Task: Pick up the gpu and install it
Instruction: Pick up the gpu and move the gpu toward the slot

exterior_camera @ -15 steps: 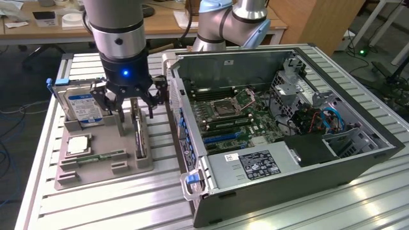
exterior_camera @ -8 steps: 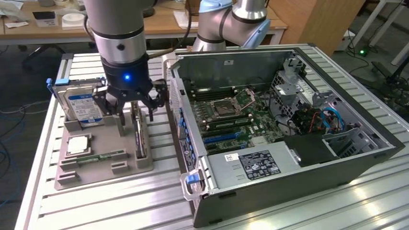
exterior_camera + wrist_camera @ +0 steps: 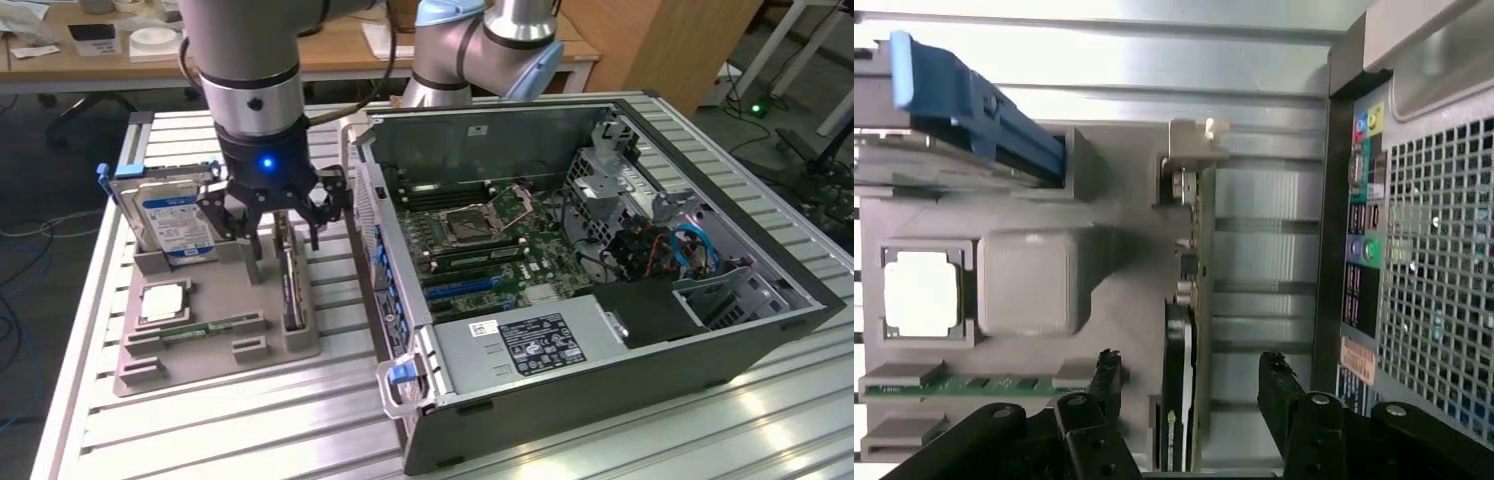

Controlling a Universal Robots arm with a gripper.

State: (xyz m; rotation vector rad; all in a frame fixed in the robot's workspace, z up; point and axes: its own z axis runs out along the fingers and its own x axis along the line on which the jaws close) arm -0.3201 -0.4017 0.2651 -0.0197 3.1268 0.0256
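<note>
The arm hangs straight down over the grey holder tray (image 3: 200,352) (image 3: 1124,290) on the slatted metal desk (image 3: 267,425) (image 3: 1154,60). Its end effector (image 3: 283,236) (image 3: 1192,378) has its fingers spread wide apart. They sit on either side of the gpu (image 3: 291,290) (image 3: 1194,255) with nothing gripped. There looks to be a gap between each finger and the card, though from the exterior view that is hard to be sure of.

The gpu stands on its long edge in a slot at the side of the tray nearest the open computer case (image 3: 747,335) (image 3: 1434,250), its metal bracket at the far end. In the same tray are a hard drive (image 3: 174,220) (image 3: 964,100) standing upright, a square processor (image 3: 163,300) (image 3: 919,292) lying flat, and a narrow green memory stick (image 3: 207,327) (image 3: 984,383). The case lies on its side just beside the tray, with the motherboard exposed.
</note>
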